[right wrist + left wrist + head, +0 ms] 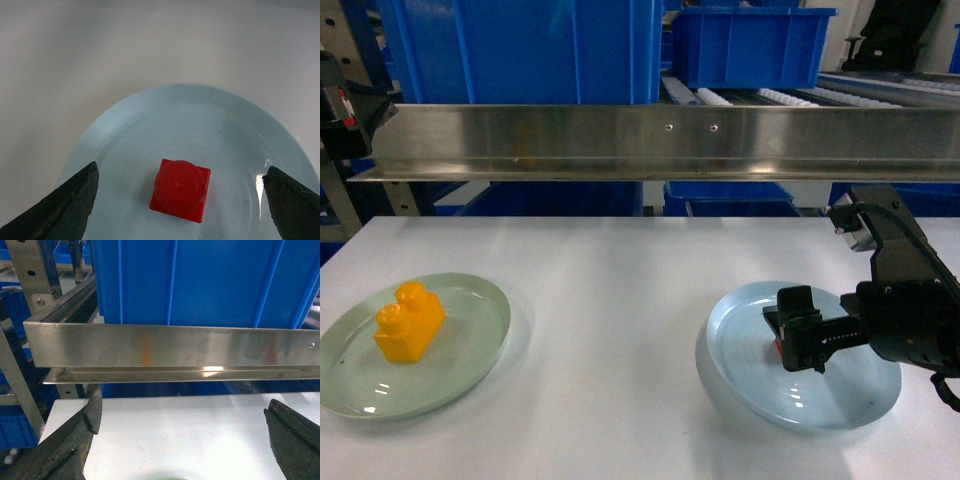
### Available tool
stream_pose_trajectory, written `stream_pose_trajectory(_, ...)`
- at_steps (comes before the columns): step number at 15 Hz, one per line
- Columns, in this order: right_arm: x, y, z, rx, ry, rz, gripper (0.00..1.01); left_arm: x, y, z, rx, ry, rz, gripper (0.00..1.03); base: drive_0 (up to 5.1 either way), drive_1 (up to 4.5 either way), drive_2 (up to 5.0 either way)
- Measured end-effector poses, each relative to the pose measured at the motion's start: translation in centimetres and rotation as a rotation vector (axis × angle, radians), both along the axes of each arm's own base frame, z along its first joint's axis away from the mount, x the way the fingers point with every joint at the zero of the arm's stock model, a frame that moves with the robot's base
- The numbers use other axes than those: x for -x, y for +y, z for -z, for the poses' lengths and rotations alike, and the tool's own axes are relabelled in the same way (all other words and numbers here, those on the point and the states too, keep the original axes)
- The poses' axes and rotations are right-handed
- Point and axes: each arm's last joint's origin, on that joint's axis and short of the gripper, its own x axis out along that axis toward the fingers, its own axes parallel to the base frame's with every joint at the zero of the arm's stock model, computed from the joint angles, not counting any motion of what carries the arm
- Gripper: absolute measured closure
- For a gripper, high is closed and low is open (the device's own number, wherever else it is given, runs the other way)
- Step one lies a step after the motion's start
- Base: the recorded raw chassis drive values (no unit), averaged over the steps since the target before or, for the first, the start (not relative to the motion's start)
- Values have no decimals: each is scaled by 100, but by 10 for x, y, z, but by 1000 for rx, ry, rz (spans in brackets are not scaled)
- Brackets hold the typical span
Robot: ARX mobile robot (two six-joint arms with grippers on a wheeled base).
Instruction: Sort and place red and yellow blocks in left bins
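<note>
red cube (180, 190) between open pincer (180, 200)

Right arm (905, 300) comes in from the right edge of the head view, wrist bent down and pointed left, low over the table. Right gripper (180, 200) is spread wide: both dark fingers (65, 205) sit at the far corners of its wrist view, nothing touching either pad. Left gripper (182, 440) likewise spread wide, fingers at the bottom corners, nothing between them. Left arm itself is only partly visible at the left edge of the head view.
</note>
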Motion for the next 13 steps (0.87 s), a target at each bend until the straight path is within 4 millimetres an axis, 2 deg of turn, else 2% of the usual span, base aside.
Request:
stream_pose_trajectory(3,-7,2,1,-1,-8,7,3,0,0,0,0,0,1,5,0,0,0)
stream_pose_trajectory(4,-9,15,3,8,-10,-9,3,0,0,0,0,-1,0,5,0,0,0)
stream_pose_trajectory(5,-7,22,14,34,3,-14,3,0,0,0,0,0,0,5,0,0,0)
stream_pose_trajectory(8,-4,19,27,68,13,17,6,0,0,0,0,0,0,5,0,0,0)
stream_pose_trajectory(12,1,14,35,85,15,35,44,0,0,0,0,0,0,5,0,0,0)
stream_pose_trajectory(13,6,14,38,78,2,35,70,0,0,0,0,0,0,5,0,0,0)
